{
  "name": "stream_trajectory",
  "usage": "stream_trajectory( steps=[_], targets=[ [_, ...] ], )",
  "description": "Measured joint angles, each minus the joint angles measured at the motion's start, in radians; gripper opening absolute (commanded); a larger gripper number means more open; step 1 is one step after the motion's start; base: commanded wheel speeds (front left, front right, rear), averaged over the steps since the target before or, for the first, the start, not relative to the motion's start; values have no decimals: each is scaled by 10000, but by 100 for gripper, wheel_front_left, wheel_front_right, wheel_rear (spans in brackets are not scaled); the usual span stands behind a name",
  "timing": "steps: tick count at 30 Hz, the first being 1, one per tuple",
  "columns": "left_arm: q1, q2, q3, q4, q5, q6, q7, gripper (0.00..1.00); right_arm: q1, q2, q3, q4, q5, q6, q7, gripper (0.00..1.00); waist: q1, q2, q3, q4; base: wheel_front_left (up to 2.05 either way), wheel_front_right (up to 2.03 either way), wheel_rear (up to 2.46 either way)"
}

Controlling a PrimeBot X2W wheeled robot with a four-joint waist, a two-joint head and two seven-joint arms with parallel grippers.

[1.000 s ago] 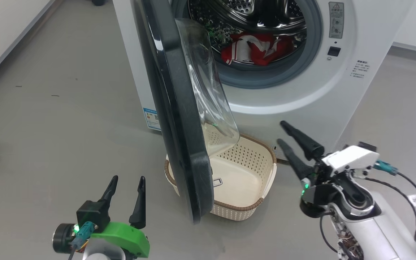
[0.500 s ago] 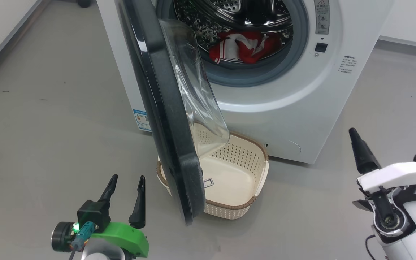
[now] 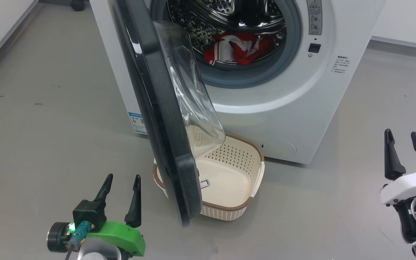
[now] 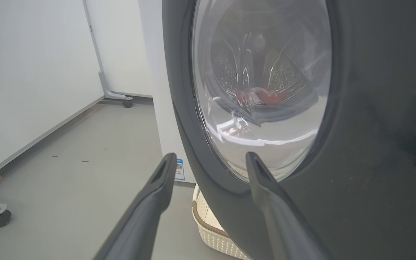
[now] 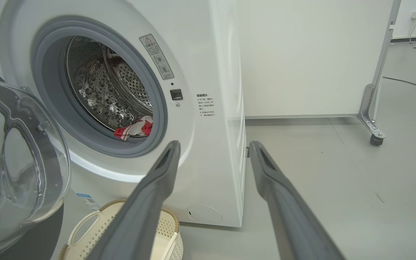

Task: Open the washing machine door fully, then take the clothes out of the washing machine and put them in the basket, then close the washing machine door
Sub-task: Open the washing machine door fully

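door point(image 3: 157, 108) standing open over basket point(image 3: 226, 208), red clothes point(image 3: 240, 48) inside washer point(image 3: 284, 119), left gripper point(image 3: 123, 176) and right gripper point(image 3: 400, 132) both spread wide, holding nothing

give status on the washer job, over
Left hand open, empty. Right hand open, empty. Door partly open, overhanging basket. Clothes inside washing machine.

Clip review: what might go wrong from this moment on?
The large glossy black washing machine door hangs over part of the small cream perforated basket; a dropped garment may land on it or miss.
The red-and-white clothes lie low in the steel drum behind the grey rubber seal; they may snag on it.
The open left gripper sits beside the door's outer face; moving forward could push the door shut.
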Motion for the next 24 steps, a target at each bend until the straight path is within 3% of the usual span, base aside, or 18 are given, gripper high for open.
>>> stream_trajectory(
  steps=[6, 24],
  targets=[
    [16, 10, 27, 0, 13, 0, 0, 100, 198, 278, -744, -989, -1511, -698, 77, 100, 0, 0, -50, -78, 0, 0, 0],
    [185, 10, 29, 59, 54, 0, 0, 100, 2340, 1919, -780, -1526, -3001, -871, 77, 100, 0, 0, -117, -156, 0, 0, 0]
  ],
)
